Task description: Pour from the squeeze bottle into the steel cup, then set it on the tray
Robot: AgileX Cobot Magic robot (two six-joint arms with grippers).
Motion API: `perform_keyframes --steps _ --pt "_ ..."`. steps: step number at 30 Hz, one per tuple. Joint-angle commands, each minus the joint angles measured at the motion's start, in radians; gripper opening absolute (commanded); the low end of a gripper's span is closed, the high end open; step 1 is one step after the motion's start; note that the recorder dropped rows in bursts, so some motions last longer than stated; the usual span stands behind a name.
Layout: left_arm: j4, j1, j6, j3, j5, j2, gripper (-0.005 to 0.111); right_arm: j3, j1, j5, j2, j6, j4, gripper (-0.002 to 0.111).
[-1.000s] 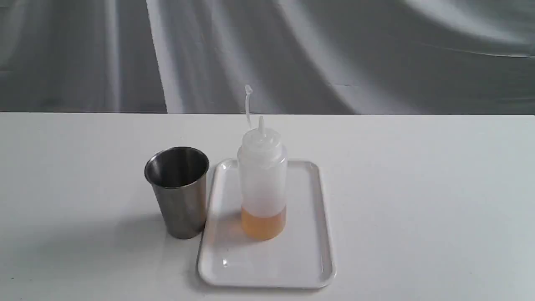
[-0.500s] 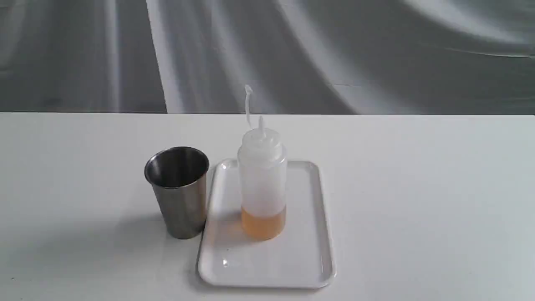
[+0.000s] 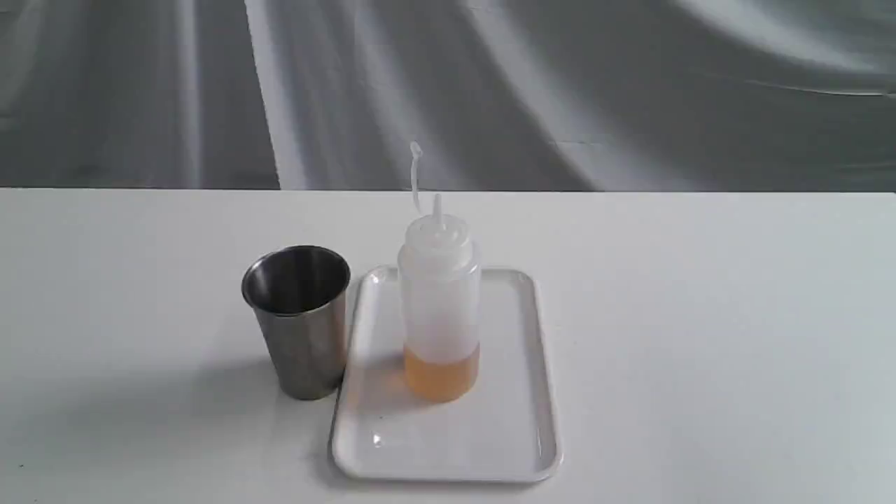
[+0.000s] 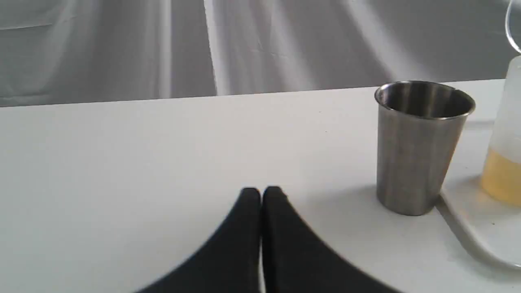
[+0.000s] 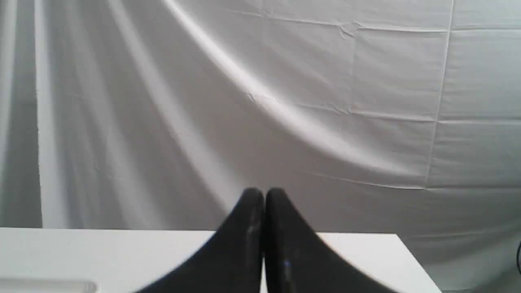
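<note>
squeeze bottle upright on tray, steel cup beside; left hand and right hand closed, empty

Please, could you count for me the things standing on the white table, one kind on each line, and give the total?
squeeze bottle: 1
steel cup: 1
tray: 1
Total: 3
</note>
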Motion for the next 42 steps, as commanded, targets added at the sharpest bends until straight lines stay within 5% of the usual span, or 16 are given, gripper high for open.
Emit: perform_keyframes --steps 1,24,42 --pt "0.001 -0.005 -0.005 0.004 -0.008 -0.003 0.000 0.004 -0.018 0.032 -0.005 0.006 0.012 0.000" --pt "0.001 -0.005 -0.004 0.004 -0.008 -0.003 0.000 0.192 -0.018 -0.079 -0.005 -0.048 0.080 0.000" --pt "0.001 -0.005 -0.002 0.004 -0.008 -0.003 0.000 0.192 -0.018 0.164 -0.005 -0.082 0.010 0.000"
